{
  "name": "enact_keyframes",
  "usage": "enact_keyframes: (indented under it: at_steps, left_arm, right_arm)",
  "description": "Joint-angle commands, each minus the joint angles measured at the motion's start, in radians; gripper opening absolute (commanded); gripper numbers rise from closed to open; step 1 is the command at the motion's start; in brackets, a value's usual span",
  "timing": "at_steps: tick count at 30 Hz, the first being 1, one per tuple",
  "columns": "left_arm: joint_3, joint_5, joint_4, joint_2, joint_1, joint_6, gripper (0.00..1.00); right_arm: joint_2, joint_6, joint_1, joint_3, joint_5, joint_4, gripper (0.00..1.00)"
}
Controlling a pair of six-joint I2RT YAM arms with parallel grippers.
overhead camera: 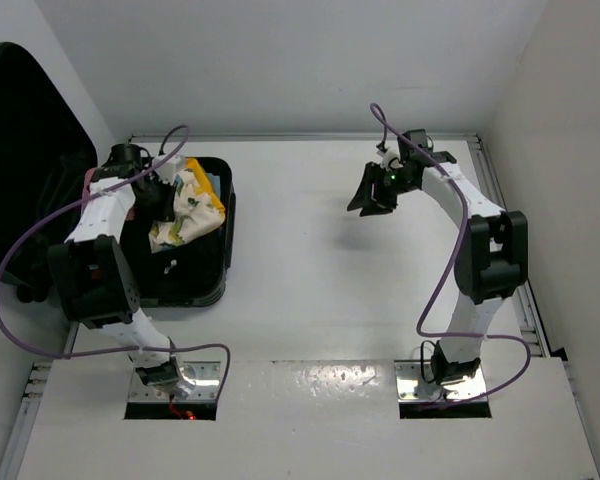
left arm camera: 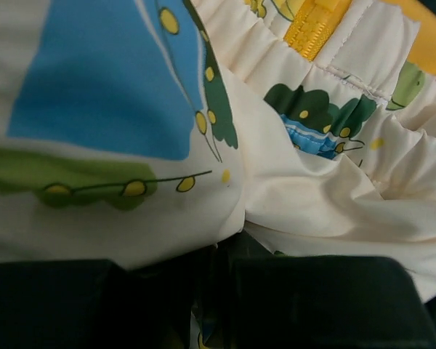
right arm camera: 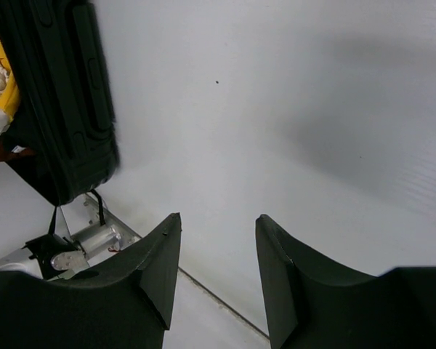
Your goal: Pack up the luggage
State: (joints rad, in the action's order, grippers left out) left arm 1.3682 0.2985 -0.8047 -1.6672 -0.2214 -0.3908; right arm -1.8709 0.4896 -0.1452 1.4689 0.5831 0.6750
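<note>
1. The luggage (overhead camera: 185, 282) lay open on the tabletop (overhead camera: 320, 290). Its shallow black half was flat, and its lid (overhead camera: 20, 150) stood up along its left side.
2. A printed garment (overhead camera: 192, 205) sat inside the luggage toward its far end. It was cream with blue, green and yellow patches and had a yellow zip (left arm camera: 312, 25). The garment was loosely bunched, and bare lining showed at the near end of the luggage.
3. The left end effector (overhead camera: 163, 195) was down inside the luggage on that garment. It was narrow, and a fold of the cloth looked pinched between its fingers.
4. The right end effector (overhead camera: 373, 198) hung over bare tabletop well to the right of the luggage, partly open and holding nothing.
5. To my eye the garment was light and limp and likely to drape and slip, so a thick gathered fold seemed the safest hold. The ribbed shell looked stiff and bulky, and its lid edge or rim seemed the place to take hold.
6. Open room lay to the right of the luggage. Its left side was cramped by the lid, and its raised rim needed clearing on any move in or out.
</note>
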Motion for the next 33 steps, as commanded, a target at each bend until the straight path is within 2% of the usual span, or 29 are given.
enact_keyframes:
  at_steps: [1,3,6,9,14,19,24,28,31,33]
  left_arm:
    - [-0.086,-0.108,-0.068,-0.078,0.044,-0.074,0.0]
    - [-0.072,-0.177,-0.042,-0.133,0.057,-0.12,0.0]
    - [-0.05,-0.177,-0.088,-0.158,0.045,-0.268,0.0]
    - [0.009,-0.099,-0.232,-0.158,0.01,-0.431,0.0]
    - [0.104,-0.021,-0.439,-0.158,-0.062,-0.588,0.0]
    - [0.138,0.022,-0.493,-0.068,-0.104,-0.761,0.0]
    - [0.147,0.146,-0.493,0.041,-0.14,-0.804,0.0]
    - [0.108,0.258,-0.493,0.168,-0.128,-0.887,0.0]
    - [0.089,0.281,-0.493,0.205,-0.085,-0.887,0.0]
    - [0.075,0.231,-0.493,0.181,-0.049,-0.847,0.0]
  right_arm:
    - [-0.008,-0.022,-0.016,0.025,-0.008,-0.009,0.45]
    - [-0.008,-0.029,-0.019,0.027,-0.011,-0.008,0.45]
    - [-0.007,-0.046,-0.021,0.037,-0.02,0.0,0.45]
    - [-0.002,-0.046,-0.022,0.027,-0.028,0.005,0.45]
    - [0.018,-0.04,-0.028,-0.005,-0.026,-0.014,0.48]
    - [0.018,-0.049,-0.031,-0.005,-0.029,-0.012,0.48]
    - [0.019,-0.056,-0.044,0.001,-0.029,-0.008,0.49]
    - [0.018,-0.068,-0.062,0.001,-0.032,0.001,0.49]
    - [0.013,-0.069,-0.071,0.007,-0.032,0.005,0.49]
    - [0.009,-0.065,-0.076,0.011,-0.035,0.005,0.49]
